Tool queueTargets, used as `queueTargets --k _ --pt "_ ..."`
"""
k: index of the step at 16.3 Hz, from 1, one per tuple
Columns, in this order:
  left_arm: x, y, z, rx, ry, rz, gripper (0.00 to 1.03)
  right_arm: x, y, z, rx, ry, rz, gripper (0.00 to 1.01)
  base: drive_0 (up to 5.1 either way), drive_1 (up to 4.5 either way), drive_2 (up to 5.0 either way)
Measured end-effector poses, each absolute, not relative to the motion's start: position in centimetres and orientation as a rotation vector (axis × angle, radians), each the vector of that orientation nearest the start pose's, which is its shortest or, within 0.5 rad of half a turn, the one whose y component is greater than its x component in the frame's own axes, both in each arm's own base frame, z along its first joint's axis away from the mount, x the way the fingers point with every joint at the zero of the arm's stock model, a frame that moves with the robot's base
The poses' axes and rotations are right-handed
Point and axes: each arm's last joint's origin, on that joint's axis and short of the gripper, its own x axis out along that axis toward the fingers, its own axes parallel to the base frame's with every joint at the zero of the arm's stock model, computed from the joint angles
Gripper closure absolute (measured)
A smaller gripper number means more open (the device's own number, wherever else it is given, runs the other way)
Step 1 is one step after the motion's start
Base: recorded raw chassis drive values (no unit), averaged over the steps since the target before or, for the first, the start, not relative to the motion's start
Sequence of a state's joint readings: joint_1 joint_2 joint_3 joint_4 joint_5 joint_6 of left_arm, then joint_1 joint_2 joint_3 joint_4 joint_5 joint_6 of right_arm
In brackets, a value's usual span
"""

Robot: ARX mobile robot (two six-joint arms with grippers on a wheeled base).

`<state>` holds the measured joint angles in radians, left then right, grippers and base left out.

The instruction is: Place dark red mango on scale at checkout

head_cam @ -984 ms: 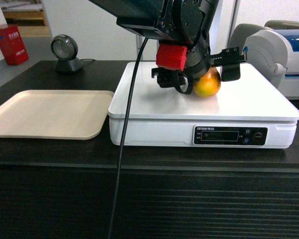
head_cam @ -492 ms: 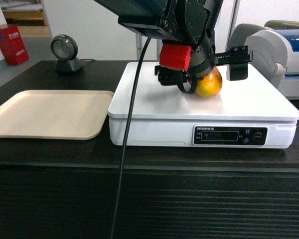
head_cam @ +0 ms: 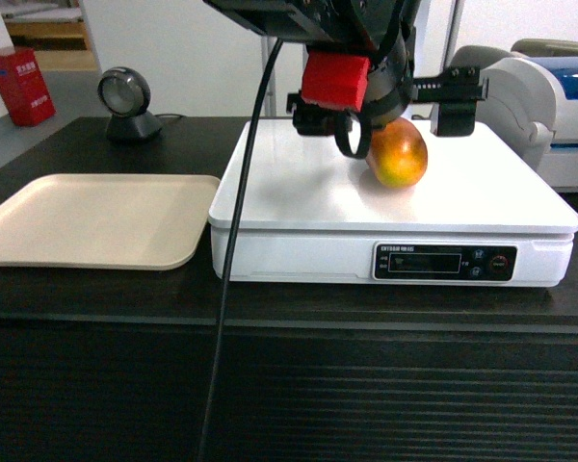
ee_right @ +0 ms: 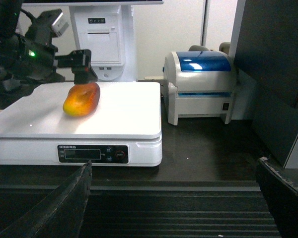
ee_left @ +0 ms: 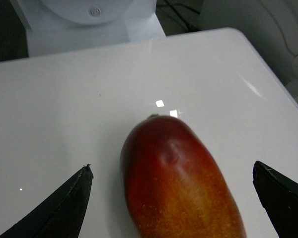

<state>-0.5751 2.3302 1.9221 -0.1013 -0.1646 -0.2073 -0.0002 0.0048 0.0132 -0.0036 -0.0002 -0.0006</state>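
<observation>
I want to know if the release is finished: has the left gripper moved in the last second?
Yes. The left gripper has risen off the mango, judged against the scale, fingers spread.

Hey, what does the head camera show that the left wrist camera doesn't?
Unlike the left wrist view, the head view shows the beige tray left of the scale, the scale's display strip, the round scanner at the back of the checkout, and the red fixture on the arm. Only the left wrist view shows the mango up close, lying apart from both fingertips of the open left hand. Both show the mango resting on the scale's white top.
</observation>
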Motion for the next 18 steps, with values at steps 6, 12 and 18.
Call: queueTargets --k 6,12,18 --pt "42.2 -24.2 25.2 -0.02 0.364 -0.328 0.05 9.7 0.0 16.7 -0.001 -0.005 0.0 0.03 0.0 0.0 0.0" --pt "35.7 -13.8 28.6 -0.011 0.202 -0.227 0.05 9.7 0.0 16.7 -0.001 -0.005 0.0 0.03 0.0 0.0 0.0" --pt "24.7 -4.8 29.9 0.05 0.054 -0.051 0.05 9.7 0.0 16.7 -0.001 -0.005 0.0 0.03 0.0 0.0 0.0"
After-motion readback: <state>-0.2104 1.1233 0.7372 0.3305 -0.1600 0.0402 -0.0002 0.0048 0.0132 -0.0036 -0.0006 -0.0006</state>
